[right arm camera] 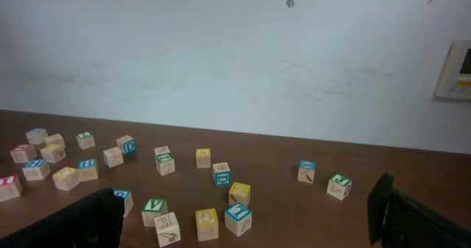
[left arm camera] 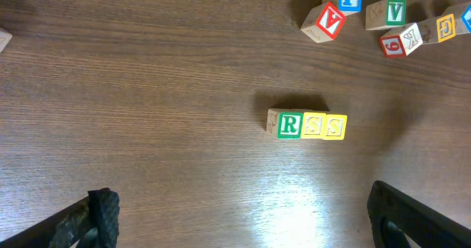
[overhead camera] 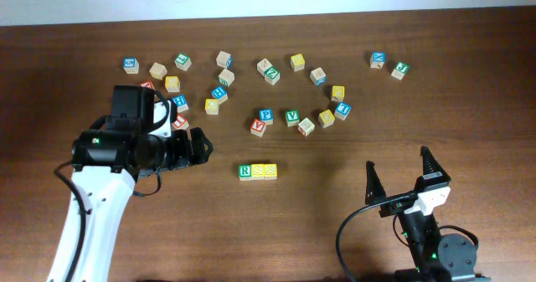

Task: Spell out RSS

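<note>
Three blocks stand in a touching row on the table: a green R block (overhead camera: 244, 171), a yellow S block (overhead camera: 258, 171) and a second yellow S block (overhead camera: 270, 171). In the left wrist view they read R (left arm camera: 288, 124), S (left arm camera: 313, 125), S (left arm camera: 335, 126). My left gripper (overhead camera: 198, 146) is open and empty, left of the row; in its own view (left arm camera: 239, 218) its fingers are wide apart. My right gripper (overhead camera: 397, 171) is open and empty near the front right, well apart from the row; it also shows in the right wrist view (right arm camera: 246, 215).
Several loose letter blocks lie scattered across the far half of the table, among them a blue P (overhead camera: 265, 115), a green V (overhead camera: 292, 116) and a red-lettered block (overhead camera: 258, 125). Two more blocks (overhead camera: 378, 60) sit at the far right. A white wall (right arm camera: 235, 64) backs the table.
</note>
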Action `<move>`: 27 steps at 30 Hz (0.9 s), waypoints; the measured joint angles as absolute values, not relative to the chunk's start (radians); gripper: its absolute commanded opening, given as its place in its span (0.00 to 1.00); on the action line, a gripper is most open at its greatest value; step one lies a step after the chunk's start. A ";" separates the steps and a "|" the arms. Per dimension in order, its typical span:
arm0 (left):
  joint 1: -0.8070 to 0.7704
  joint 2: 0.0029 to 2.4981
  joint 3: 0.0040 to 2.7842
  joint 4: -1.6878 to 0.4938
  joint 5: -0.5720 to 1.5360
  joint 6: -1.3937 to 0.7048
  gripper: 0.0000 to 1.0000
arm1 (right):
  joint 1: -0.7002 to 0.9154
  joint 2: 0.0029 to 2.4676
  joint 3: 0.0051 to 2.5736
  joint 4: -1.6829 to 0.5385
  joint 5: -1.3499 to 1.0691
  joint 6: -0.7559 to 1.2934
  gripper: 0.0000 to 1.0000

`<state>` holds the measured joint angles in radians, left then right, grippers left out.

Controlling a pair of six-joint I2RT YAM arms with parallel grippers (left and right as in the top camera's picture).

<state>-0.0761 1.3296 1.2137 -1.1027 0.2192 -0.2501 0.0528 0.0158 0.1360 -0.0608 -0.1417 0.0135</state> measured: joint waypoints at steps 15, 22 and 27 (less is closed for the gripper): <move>-0.076 1.330 1.214 -1.102 0.219 -0.250 0.99 | 0.053 0.014 0.010 -0.060 -0.144 -0.027 0.98; -0.076 1.330 1.214 -1.103 0.219 -0.250 0.99 | 0.053 0.014 0.010 -0.067 -0.101 -0.066 0.98; -0.076 1.330 1.214 -1.103 0.219 -0.250 0.99 | 0.051 0.014 0.010 -0.073 -0.042 0.008 0.98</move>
